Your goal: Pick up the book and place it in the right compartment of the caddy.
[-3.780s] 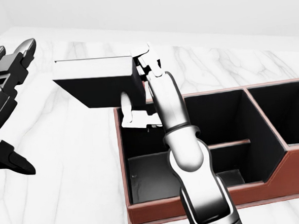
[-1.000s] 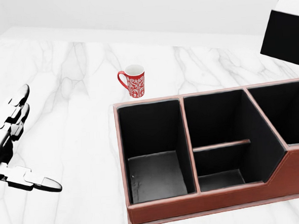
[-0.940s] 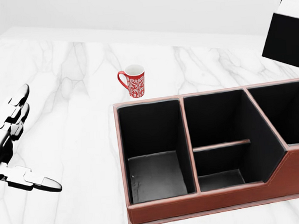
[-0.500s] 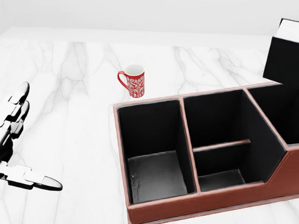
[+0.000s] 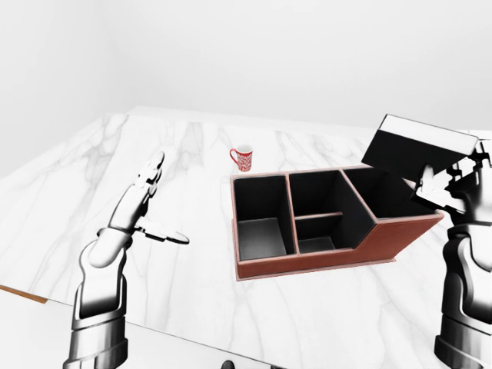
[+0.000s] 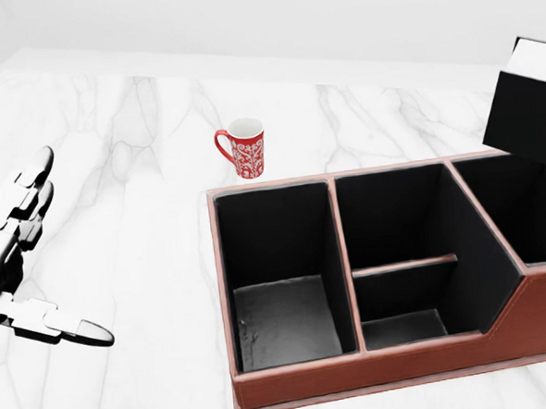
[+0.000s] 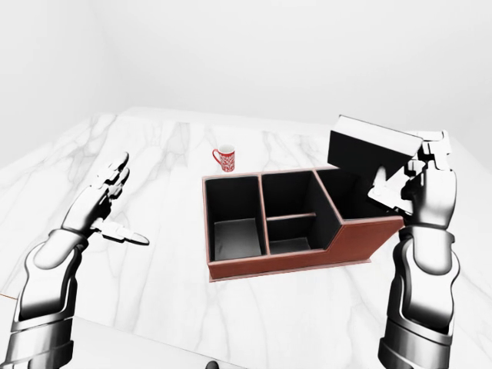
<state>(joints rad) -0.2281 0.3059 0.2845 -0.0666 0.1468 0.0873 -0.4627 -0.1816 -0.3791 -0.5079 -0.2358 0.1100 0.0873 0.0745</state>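
The black book, with white page edges, hangs tilted over the right end of the brown caddy. My right hand is shut on the book's right edge; this hand does not show in the head view. The book's lower corner sits just above the black right compartment, whose floor is hidden. My left hand hovers open over the marble well left of the caddy, holding nothing.
A red-and-white mug stands on the marble table just beyond the caddy's left compartment. The caddy's left and middle compartments hold nothing; the middle one has a cross divider. The table's near edge runs along the bottom left.
My right hand carried the book from over the caddy's left end to its right end, uncovering the mug, then lowered it toward the right compartment. The left hand also moved lower.
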